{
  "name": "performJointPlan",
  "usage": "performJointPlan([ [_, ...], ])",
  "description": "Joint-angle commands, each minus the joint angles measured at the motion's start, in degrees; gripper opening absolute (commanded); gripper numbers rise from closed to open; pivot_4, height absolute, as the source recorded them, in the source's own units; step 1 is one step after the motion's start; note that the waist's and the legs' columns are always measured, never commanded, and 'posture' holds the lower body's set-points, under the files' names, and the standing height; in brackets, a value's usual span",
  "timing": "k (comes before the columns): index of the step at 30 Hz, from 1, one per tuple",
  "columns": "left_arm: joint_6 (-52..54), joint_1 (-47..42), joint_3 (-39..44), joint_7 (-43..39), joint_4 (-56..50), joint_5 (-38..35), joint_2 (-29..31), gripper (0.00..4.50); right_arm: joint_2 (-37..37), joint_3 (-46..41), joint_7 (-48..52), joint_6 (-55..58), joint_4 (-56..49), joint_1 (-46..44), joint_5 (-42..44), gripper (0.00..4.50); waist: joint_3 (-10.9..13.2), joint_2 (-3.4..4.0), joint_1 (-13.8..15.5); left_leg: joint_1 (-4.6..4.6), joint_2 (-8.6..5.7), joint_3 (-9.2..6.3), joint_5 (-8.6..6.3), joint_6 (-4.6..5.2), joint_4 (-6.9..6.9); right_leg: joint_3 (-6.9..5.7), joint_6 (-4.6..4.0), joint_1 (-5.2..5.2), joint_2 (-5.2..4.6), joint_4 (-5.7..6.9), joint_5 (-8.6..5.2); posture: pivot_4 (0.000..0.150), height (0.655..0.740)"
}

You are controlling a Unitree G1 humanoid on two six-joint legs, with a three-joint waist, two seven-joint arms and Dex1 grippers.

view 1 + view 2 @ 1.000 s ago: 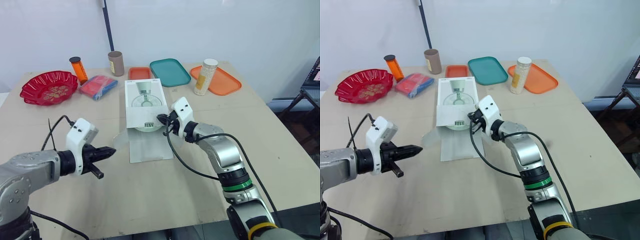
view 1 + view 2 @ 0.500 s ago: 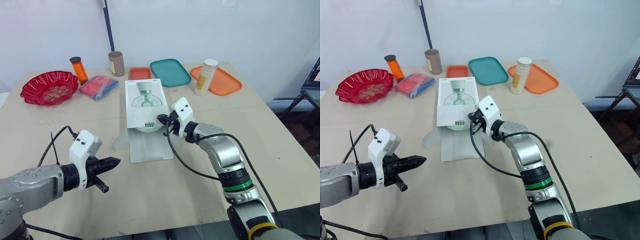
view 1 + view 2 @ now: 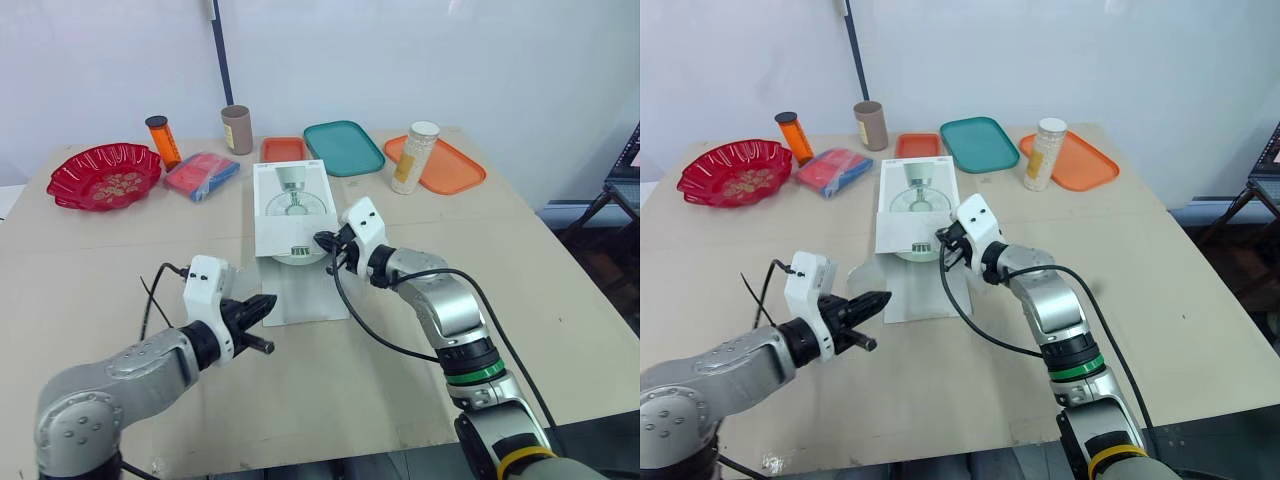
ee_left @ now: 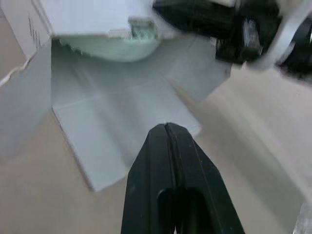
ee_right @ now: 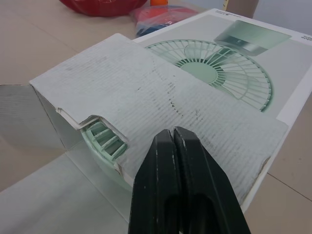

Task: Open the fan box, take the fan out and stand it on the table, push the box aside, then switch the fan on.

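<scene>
- The fan box lies flat on the table, printed face up. Its open end faces the two grippers.
- The right gripper sits at the right corner of that open end. Its two black fingers are pressed together with nothing between them.
- Just past the right fingertips is the box's upper panel, with a torn edge. Whether the tips touch the cardboard is hard to tell from here; they look at least very close.
- The fan is inside the box. A pale green arc of its grille peeks out under the upper panel, just beside the right gripper.
- The bottom flap lies spread on the table, running from the box mouth toward the left gripper.
- The left gripper is closed as well, its fingers squeezed tip to tip and empty. It points at the near left corner of the bottom flap.
- A side flap stands out from the box, just ahead of the left gripper.
- Beyond the box, well away from both grippers, are a small orange tray, a teal tray and a larger orange tray with a white jar at its edge.
- Far out ahead of the left gripper are a red bowl, an orange bottle, a brown tube and a red-and-blue packet.
</scene>
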Motion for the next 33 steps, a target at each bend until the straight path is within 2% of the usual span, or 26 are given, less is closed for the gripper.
performJointPlan([
  [1,-5.7,2.4,0.7,-0.4,-1.1,-0.2,-0.1,0.0,0.0,1.0,-0.1,1.2,1.0,1.2,-0.5,0.06,0.0,0.02,0.0,0.04,0.0,0.01,0.0,0.0,-0.03,0.01,-0.01,0.0,0.01,0.0,0.0,0.15,0.74],
  [2,-6.8,3.3,0.5,-0.9,-1.2,0.0,0.2,0.0,0.0,1.0,-0.1,1.2,1.0,1.1,-0.5,0.06,0.0,0.02,0.0,0.09,0.0,0.03,0.0,0.0,-0.09,0.02,-0.02,0.01,0.0,0.0,-0.01,0.15,0.74],
  [3,-7.8,4.0,0.4,-1.3,-1.2,-0.1,0.3,0.54,0.0,1.0,-0.1,1.2,1.0,1.1,-0.4,0.0,0.0,0.02,0.0,0.1,0.0,0.0,0.0,0.0,-0.09,0.01,-0.03,0.02,0.01,0.01,-0.02,0.15,0.74],
  [4,-8.8,4.7,0.3,-1.3,-1.1,-0.5,0.4,0.63,0.0,1.0,-0.1,1.1,1.0,1.1,-0.5,0.0,0.0,0.02,0.0,0.1,0.0,0.01,0.0,0.0,-0.1,0.01,-0.03,0.03,0.02,0.01,-0.02,0.15,0.74],
  [5,-10.0,5.4,0.2,-1.5,-1.1,-0.7,0.3,1.09,-0.1,1.0,0.0,1.1,1.1,1.0,-0.5,0.0,0.0,0.01,0.0,0.11,0.0,0.02,0.0,0.0,-0.1,0.01,-0.02,0.05,0.01,0.0,-0.03,0.15,0.74],
  [6,-11.2,6.1,0.1,-1.5,-1.0,-1.2,0.0,1.31,-0.1,1.1,0.0,1.0,1.1,1.0,-0.5,0.0,0.0,0.01,0.0,0.11,-0.01,0.01,0.0,0.0,-0.09,0.01,-0.01,0.06,0.0,0.0,-0.04,0.15,0.74],
  [13,-16.7,10.2,-2.0,-0.8,-0.8,-4.8,-0.4,3.83,-0.1,1.2,0.1,1.0,1.1,0.8,-0.5,0.0,0.0,0.01,0.0,0.13,0.0,0.0,0.0,0.01,-0.11,0.01,0.0,0.09,0.01,-0.02,-0.07,0.15,0.74],
  [14,-17.2,10.6,-2.4,-0.1,-0.6,-5.6,-0.6,3.97,-0.1,1.2,0.1,1.1,1.0,0.9,-0.5,0.0,0.0,0.02,0.0,0.13,0.0,0.0,0.0,0.01,-0.11,0.01,0.0,0.1,0.01,-0.02,-0.07,0.15,0.74],
  [15,-17.9,11.0,-2.7,0.2,-0.3,-5.8,-0.7,4.48,-0.1,1.2,0.1,1.1,1.0,0.9,-0.5,0.0,0.0,0.02,0.0,0.13,-0.01,0.01,0.0,0.01,-0.11,0.02,0.01,0.1,0.01,-0.02,-0.07,0.15,0.74],
  [27,-26.6,12.8,-5.9,1.7,4.9,-14.0,-5.3,4.48,-0.2,1.2,-0.1,2.2,-0.4,1.6,-0.4,0.0,0.0,0.01,0.1,0.13,-0.01,0.0,-0.01,0.02,-0.16,0.02,0.01,0.09,0.01,-0.05,-0.11,0.15,0.74],
  [33,-28.4,9.7,-9.5,1.0,7.9,-10.3,-6.5,4.48,-1.0,1.2,0.1,3.2,-1.1,1.3,-0.6,0.0,0.0,0.01,0.1,0.12,-0.03,-0.01,-0.01,0.02,-0.17,0.01,0.03,0.1,0.0,-0.06,-0.14,0.15,0.74],
])
